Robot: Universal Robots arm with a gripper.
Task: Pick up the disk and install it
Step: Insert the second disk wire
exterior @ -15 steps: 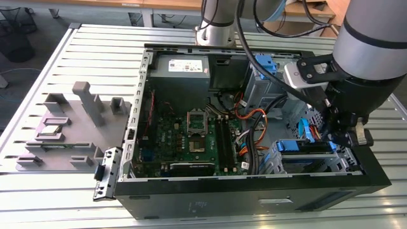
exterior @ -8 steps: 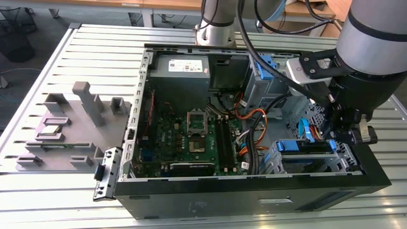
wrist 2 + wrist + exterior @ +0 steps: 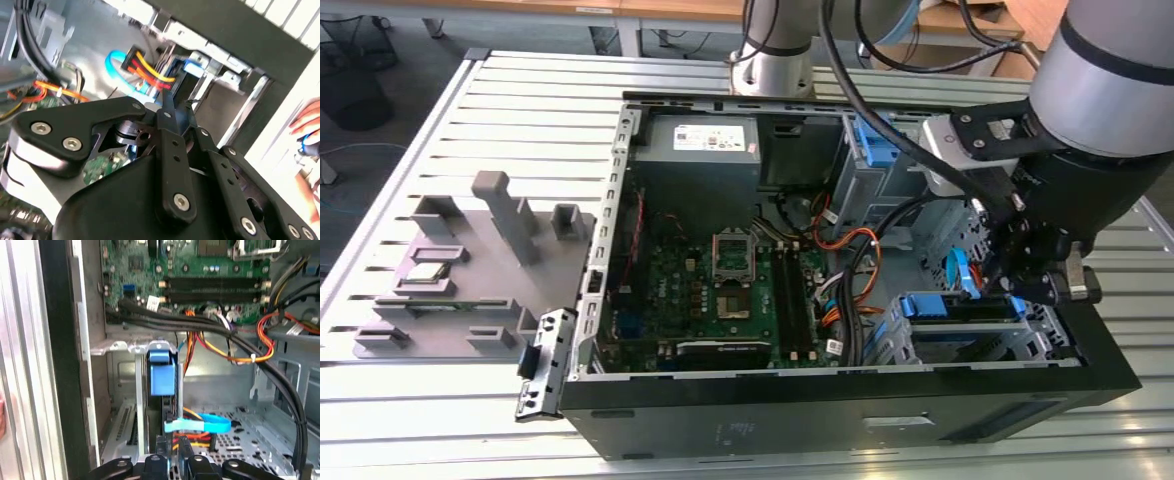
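The end effector [image 3: 1034, 285] is held low inside the open computer case [image 3: 854, 415], at the drive cage [image 3: 141, 390] by the front wall; it is part open, and whether anything is gripped cannot be told. The disk [image 3: 162, 377] is seen edge-on just ahead of the end effector in the first wrist view, standing in the cage with its blue caddy tab at the far end. The blue data cable [image 3: 200, 424] is looped just beside the end effector, with red and yellow power leads [image 3: 150, 70] close by, so a snag is judged likely if any sideways move is made; the caddy could also be jammed if pressed askew against the cage rail. Open room is left only straight back out of the case; a person's hand [image 3: 306, 127] is seen beyond the case wall and could be struck.
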